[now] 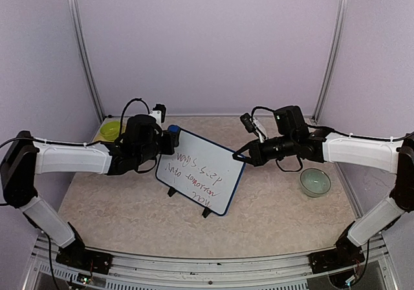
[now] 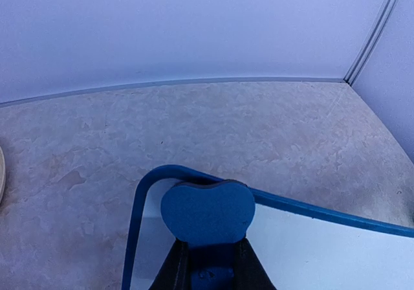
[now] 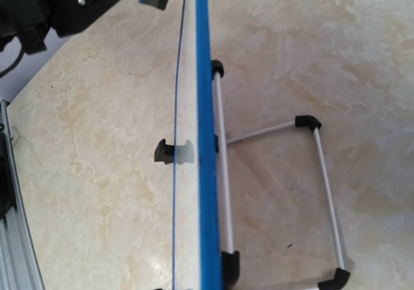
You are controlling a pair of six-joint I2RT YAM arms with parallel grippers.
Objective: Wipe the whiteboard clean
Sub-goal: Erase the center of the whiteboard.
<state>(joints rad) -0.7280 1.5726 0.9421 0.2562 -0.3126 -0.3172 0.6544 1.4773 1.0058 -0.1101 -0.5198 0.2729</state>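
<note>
Clamping a blue eraser (image 2: 207, 209), the left gripper (image 2: 208, 267) sits at the upper-left corner of the whiteboard (image 1: 202, 173), text stretching lower-right; the right gripper (image 1: 240, 154) is at the far edge, grip unreadable.

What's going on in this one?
The left gripper holds a blue eraser block at the far left corner of the whiteboard, which stands on its fold-out legs in the middle of the table. The right gripper appears to pinch the board's opposite edge, likely to steady it. The handwritten text looks intact, so no wiping shows yet.
</note>
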